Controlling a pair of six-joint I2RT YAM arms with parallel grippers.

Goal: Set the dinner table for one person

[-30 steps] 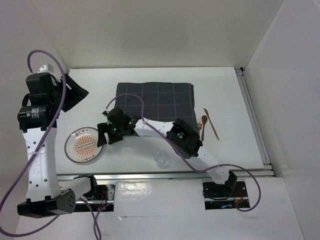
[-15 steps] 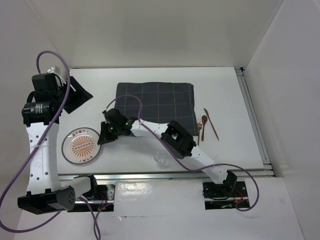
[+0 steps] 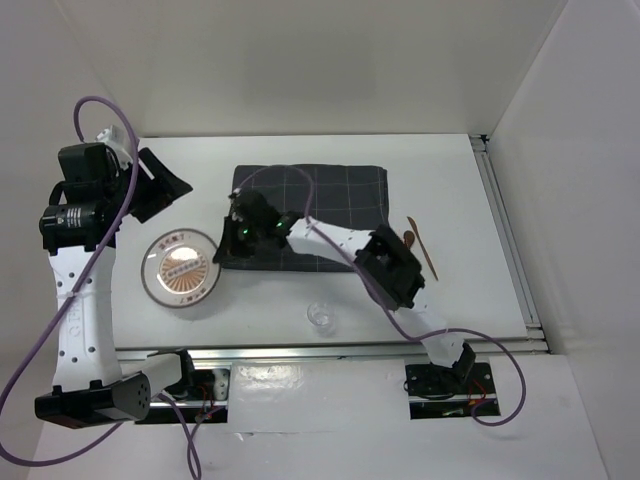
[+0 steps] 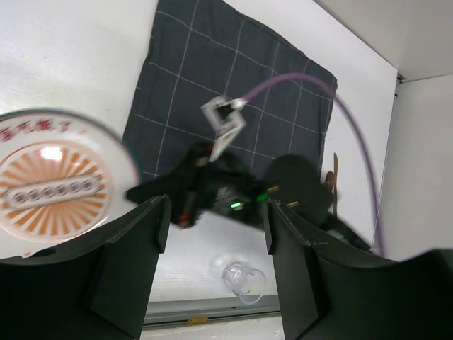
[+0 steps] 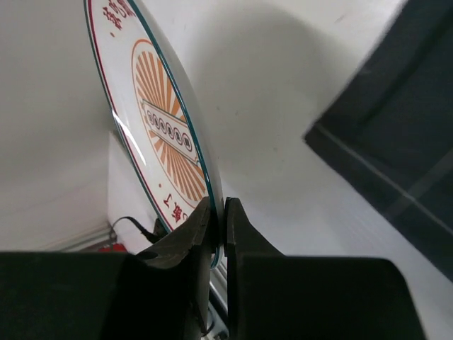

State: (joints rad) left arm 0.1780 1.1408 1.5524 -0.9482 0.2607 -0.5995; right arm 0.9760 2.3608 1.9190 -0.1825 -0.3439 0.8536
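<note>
The plate (image 3: 181,268), white with an orange sunburst and a teal rim, is held just left of the dark grey checked cloth (image 3: 320,205) on the dinner table (image 3: 460,190). My right gripper (image 3: 222,255) is shut on the plate's right rim. In the right wrist view the rim of the plate (image 5: 163,120) sits pinched between the fingers of that gripper (image 5: 218,212), tilted above the white top. My left gripper (image 3: 160,185) hangs open high over the table's left side. In its own view the left gripper (image 4: 214,205) is empty, and I look down on the plate (image 4: 53,188).
A clear glass (image 3: 321,315) stands near the front edge, also seen as the glass (image 4: 241,278). A wooden spoon (image 3: 407,250) and a wooden knife (image 3: 422,245) lie right of the cloth (image 4: 212,99). Metal rails run along the front and right edges.
My right gripper has shut on the plate's rim and carried the plate a little right and away, towards the cloth. The left arm has shifted slightly, still open.
</note>
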